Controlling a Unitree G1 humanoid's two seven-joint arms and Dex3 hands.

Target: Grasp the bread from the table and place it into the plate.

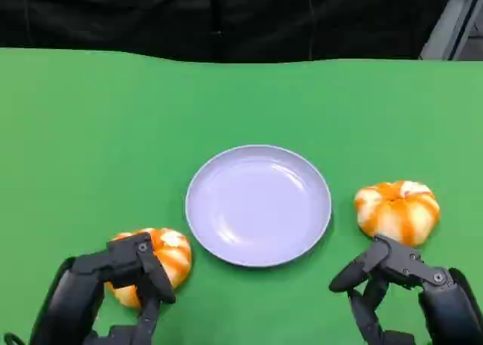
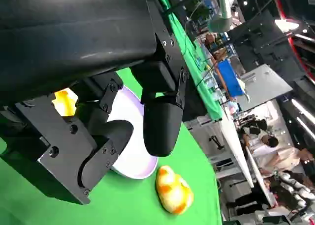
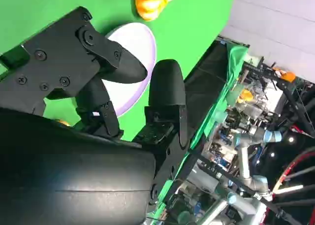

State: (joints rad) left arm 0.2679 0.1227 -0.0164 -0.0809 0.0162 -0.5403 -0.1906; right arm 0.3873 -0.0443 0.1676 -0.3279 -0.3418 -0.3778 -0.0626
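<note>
On the green desk (image 1: 90, 133) you're barely starting: both breads are lying outside the bare plate (image 1: 302, 239), your left robot hand (image 1: 124, 273) curling over the left bread (image 1: 170, 256) without clearly gripping, your right robot hand (image 1: 377, 281) hanging nearly closed and holding nothing beside the right bread (image 1: 398, 209).

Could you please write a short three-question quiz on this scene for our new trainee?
1. True or false: the lilac plate has bread on it.
2. Which hand is at a bread roll: A) left hand B) right hand?
3. Fill in: the right bread roll lies on the green ____.

Key: 1 false; 2 A, its fingers are over the left bread roll; 3 table.
</note>
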